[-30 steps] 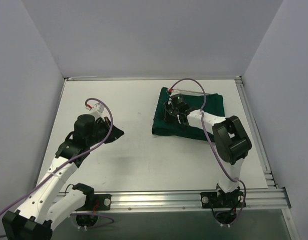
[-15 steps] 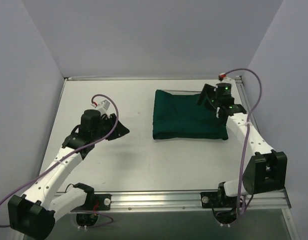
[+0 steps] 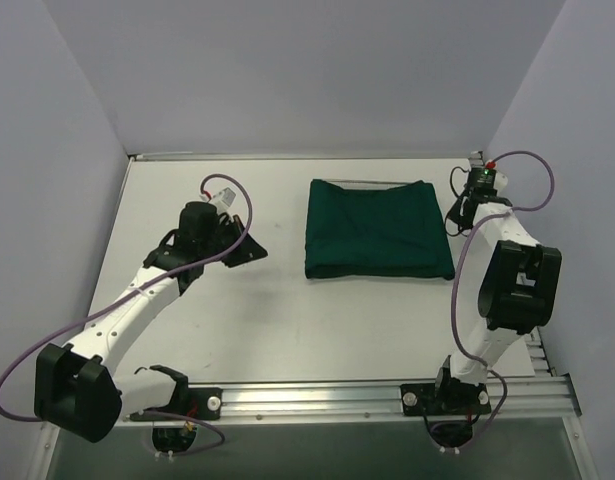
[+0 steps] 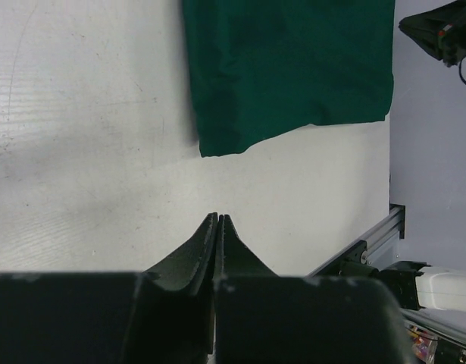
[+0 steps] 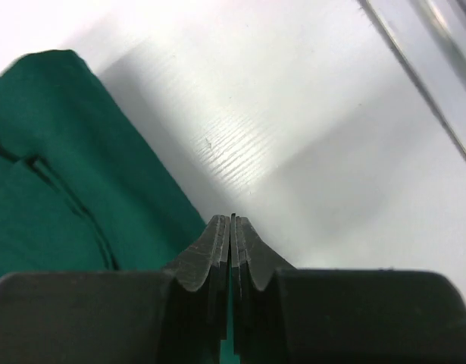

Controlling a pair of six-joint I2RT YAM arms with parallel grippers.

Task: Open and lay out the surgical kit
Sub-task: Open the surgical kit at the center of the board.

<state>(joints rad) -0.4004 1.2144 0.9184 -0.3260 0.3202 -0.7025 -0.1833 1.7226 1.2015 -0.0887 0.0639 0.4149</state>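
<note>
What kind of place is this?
Probably a robotics lab test cell: white tabletop boxed in by plain grey wall panels, aluminium frame rail at the near edge, two white-and-black robot arms.

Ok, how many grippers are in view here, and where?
2. The left gripper, shut, sits left of the green cloth, apart from it; the right gripper, shut, is at the cloth's right edge.

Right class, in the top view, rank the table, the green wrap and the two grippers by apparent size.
1. table
2. green wrap
3. left gripper and right gripper: both small, dark and angled differently, so left unranked.
</note>
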